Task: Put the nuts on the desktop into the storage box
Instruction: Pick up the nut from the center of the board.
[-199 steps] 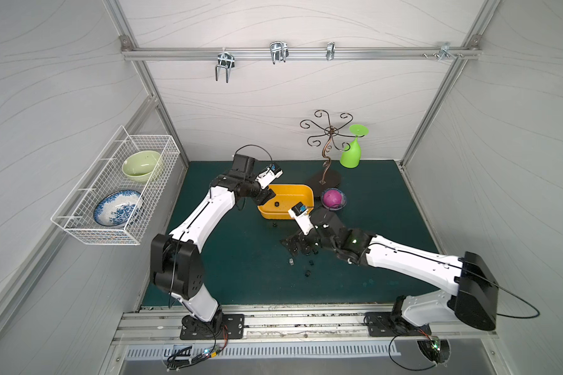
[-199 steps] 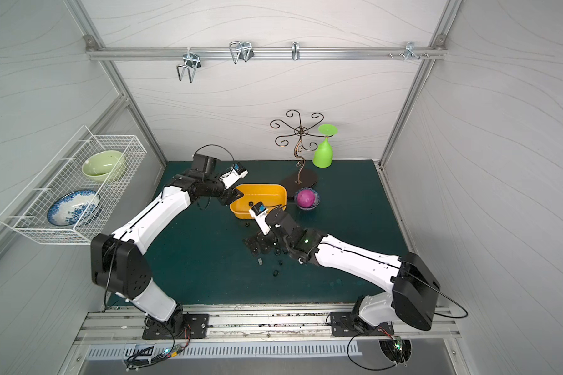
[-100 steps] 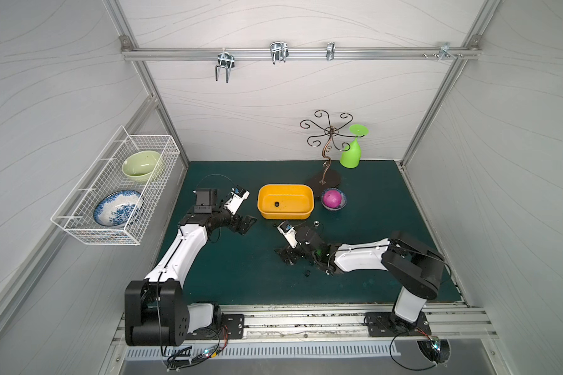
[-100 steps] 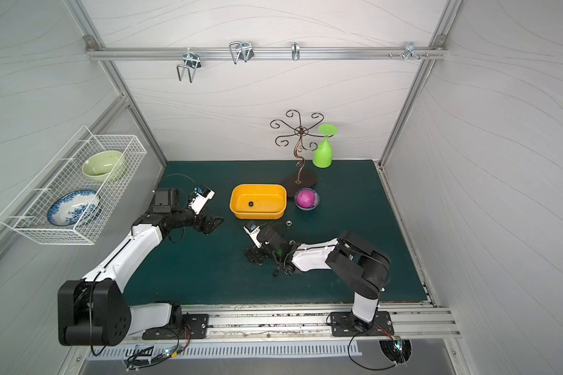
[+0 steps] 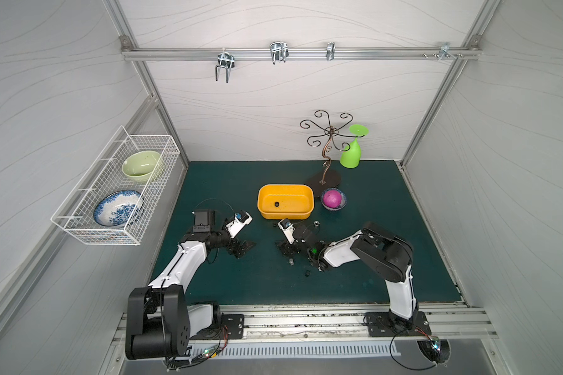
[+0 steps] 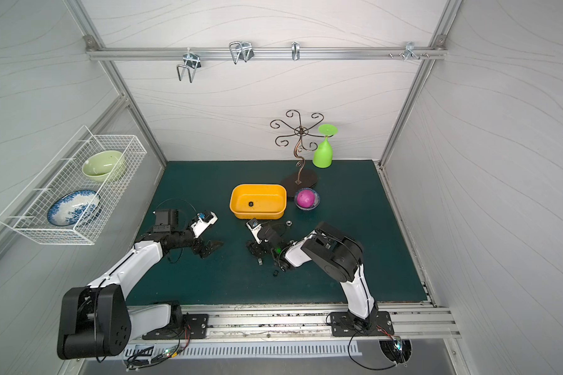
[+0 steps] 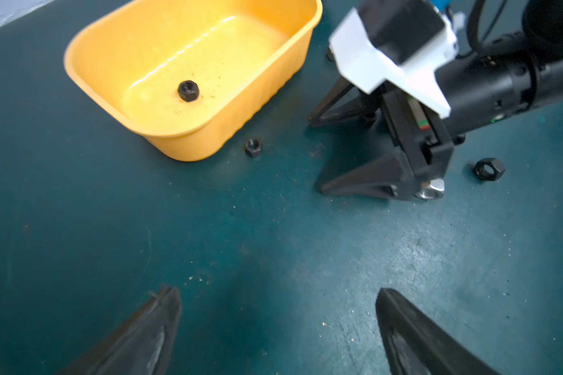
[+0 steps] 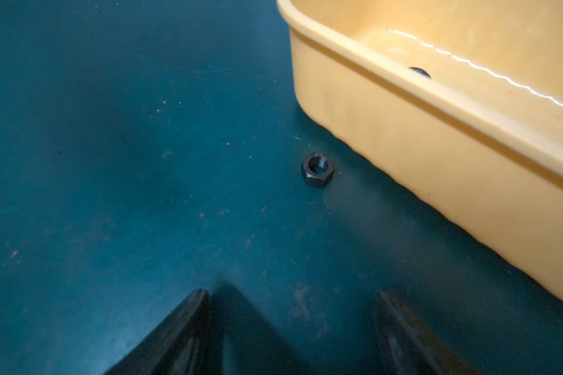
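The shallow yellow-orange plastic storage box (image 5: 285,215) sits on the dark teal-green matte worktop (image 5: 273,285). One small black hex nut (image 5: 277,204) lies on its floor. A second black nut (image 7: 253,147) lies on the worktop just beside the box's front wall, not touching it. A shiny silver nut (image 5: 316,223) lies near the box's front edge, on the right arm's side. The black right claw (image 7: 316,156) is low over the worktop in front of the box, jaws partly spread and empty. Another silver nut (image 7: 431,191) sits just beside its body, with a further black nut (image 7: 488,168) close by. The black left claw (image 7: 278,292), off the box's other front corner, is spread wide and holds nothing.
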